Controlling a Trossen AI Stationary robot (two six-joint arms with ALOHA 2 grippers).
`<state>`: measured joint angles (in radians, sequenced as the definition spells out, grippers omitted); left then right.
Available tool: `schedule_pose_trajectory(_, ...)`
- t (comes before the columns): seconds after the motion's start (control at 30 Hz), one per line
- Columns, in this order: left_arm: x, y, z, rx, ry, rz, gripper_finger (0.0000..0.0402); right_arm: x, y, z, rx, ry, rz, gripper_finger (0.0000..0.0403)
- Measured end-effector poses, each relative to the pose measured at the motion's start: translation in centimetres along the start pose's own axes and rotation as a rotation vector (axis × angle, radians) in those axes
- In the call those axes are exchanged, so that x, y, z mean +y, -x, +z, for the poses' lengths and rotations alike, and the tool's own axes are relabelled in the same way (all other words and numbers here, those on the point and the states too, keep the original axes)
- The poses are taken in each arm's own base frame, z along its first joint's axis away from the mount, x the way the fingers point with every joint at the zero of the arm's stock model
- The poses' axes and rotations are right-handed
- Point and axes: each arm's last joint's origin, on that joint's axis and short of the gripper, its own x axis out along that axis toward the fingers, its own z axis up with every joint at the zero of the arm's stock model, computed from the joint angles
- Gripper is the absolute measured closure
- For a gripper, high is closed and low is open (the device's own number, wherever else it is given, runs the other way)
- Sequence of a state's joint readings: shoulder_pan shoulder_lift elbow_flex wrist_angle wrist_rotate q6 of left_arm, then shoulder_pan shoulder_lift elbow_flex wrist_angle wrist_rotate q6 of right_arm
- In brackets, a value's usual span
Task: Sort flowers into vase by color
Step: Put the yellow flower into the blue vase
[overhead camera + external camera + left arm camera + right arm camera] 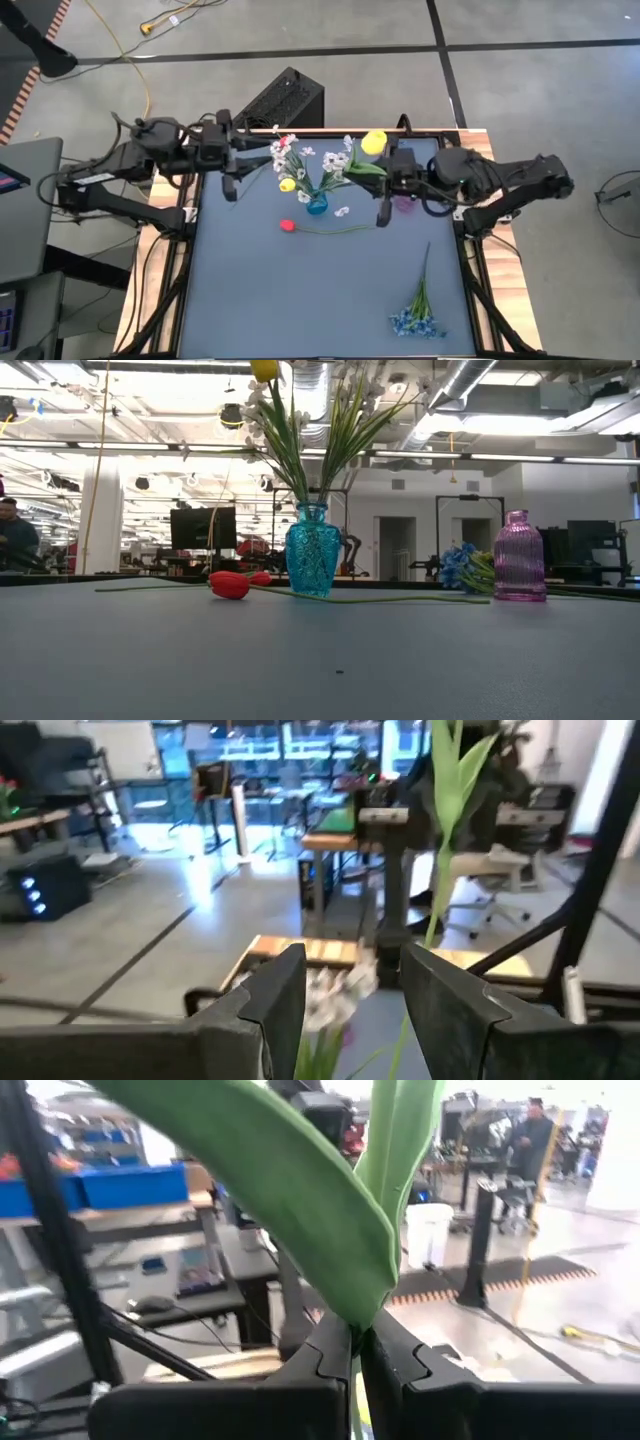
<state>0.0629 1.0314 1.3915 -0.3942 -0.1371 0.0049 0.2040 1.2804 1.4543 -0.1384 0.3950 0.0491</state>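
The blue vase already holds white blossom sprays and a small yellow bud, so colours are mixed there. The purple vase looks empty to me. A yellow tulip is pinched by its stem in my right gripper, fingers pressed together on it, held above the bench between the two vases. My left gripper hangs to the left of the blue vase with fingers spread, holding nothing. Outstanding: the red tulip lying beside the blue vase and the blue blossom spray near the front right corner. I judge the task about half complete.
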Motion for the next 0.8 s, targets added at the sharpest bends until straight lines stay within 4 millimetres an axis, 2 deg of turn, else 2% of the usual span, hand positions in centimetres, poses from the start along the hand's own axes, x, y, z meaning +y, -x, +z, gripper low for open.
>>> schedule_pose_trajectory(0.1, 0.7, -0.1, -1.2, 0.022, 0.020, 0.012, 0.0248, -0.6, -0.4, -0.3, 0.024, 0.008, -0.027, 0.0367)
schedule_pose_trajectory(0.27, 1.5, -0.3, -2.2, 0.007, 0.066, -0.028, 0.0248, -2.1, -0.7, -0.8, 0.073, 0.018, -0.085, 0.0367)
schedule_pose_trajectory(0.37, 1.9, -0.3, -2.4, 0.012, 0.072, -0.025, 0.0248, -2.7, -1.8, -1.6, 0.102, -0.008, -0.120, 0.0367)
schedule_pose_trajectory(0.6, 2.3, -0.3, -2.4, 0.009, 0.075, -0.032, 0.0248, -1.9, -4.9, -4.4, 0.179, 0.004, -0.121, 0.0367)
schedule_pose_trajectory(0.8, 2.3, -0.3, -2.4, 0.012, 0.076, -0.031, 0.0248, -2.3, -6.1, -5.5, 0.218, -0.001, -0.148, 0.0367)
